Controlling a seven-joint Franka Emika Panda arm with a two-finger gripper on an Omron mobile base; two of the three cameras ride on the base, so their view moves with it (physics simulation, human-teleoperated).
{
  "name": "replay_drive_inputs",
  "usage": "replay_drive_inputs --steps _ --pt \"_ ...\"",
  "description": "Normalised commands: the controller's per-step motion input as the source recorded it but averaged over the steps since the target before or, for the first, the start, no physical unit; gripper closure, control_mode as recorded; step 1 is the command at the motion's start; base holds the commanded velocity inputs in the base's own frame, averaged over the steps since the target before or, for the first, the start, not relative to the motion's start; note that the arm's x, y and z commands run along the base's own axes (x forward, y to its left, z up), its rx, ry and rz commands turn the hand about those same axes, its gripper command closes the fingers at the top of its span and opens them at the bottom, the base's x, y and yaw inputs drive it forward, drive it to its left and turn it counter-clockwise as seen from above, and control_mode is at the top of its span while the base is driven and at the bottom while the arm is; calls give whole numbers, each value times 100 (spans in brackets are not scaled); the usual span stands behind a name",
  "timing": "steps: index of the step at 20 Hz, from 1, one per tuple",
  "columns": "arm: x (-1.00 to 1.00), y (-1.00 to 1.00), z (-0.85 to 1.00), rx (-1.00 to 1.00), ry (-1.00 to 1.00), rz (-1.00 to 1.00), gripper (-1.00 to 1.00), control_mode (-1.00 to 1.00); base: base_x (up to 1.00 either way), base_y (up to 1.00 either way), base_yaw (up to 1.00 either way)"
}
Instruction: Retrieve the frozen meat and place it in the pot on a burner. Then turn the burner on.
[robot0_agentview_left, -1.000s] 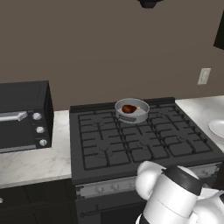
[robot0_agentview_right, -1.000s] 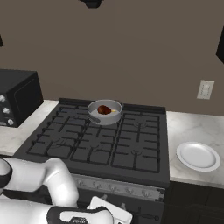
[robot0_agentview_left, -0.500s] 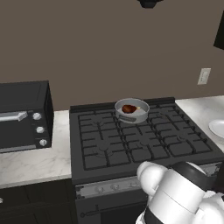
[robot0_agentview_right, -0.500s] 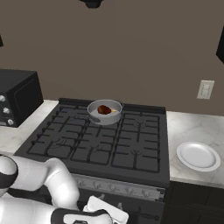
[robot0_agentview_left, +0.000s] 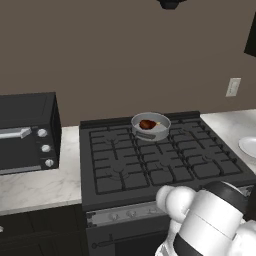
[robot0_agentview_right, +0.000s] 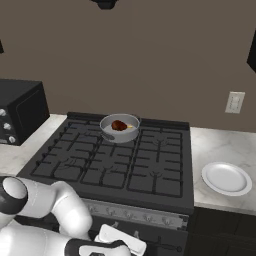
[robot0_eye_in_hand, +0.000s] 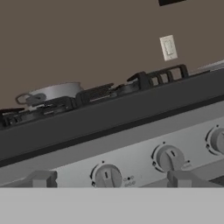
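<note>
On the back burner (robot0_agentview_left: 150, 134) of the black stove (robot0_agentview_left: 160, 165) sits the pot (robot0_agentview_left: 150, 126), a shallow round vessel of dull grey metal with a short dark side handle. Inside it lies the frozen meat (robot0_agentview_left: 148, 124), a small reddish-brown drumstick shape with a pale bone tip. Black cast-iron grate bars cover the whole cooktop in a grid.

In the hand view the pincer (robot0_eye_in_hand: 109, 179) is low in front of the stove, its two grey fingertips (robot0_eye_in_hand: 41, 178) spread wide with nothing between them. Just beyond them runs the brushed-metal control panel with a row of round knobs (robot0_eye_in_hand: 169, 157); one knob lies between the tips, another close to the right tip.

A marbled pale counter (robot0_agentview_right: 225, 150) flanks the stove. To the right lies a smooth white round plate (robot0_agentview_right: 226, 178); to the left stands a boxy black toaster oven (robot0_agentview_left: 27, 131) with silver dials. A cream wall outlet (robot0_agentview_right: 234, 102) sits on the brown wall.
</note>
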Motion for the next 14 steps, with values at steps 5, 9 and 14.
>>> replay_drive_inputs --steps 5,9,14 --pt "0 22 0 -3 0 3 -100 -100 0 0 0" --pt "0 25 0 0 -1 0 -100 -100 0 0 0" --pt "0 3 11 0 -6 0 -100 -100 0 0 0"
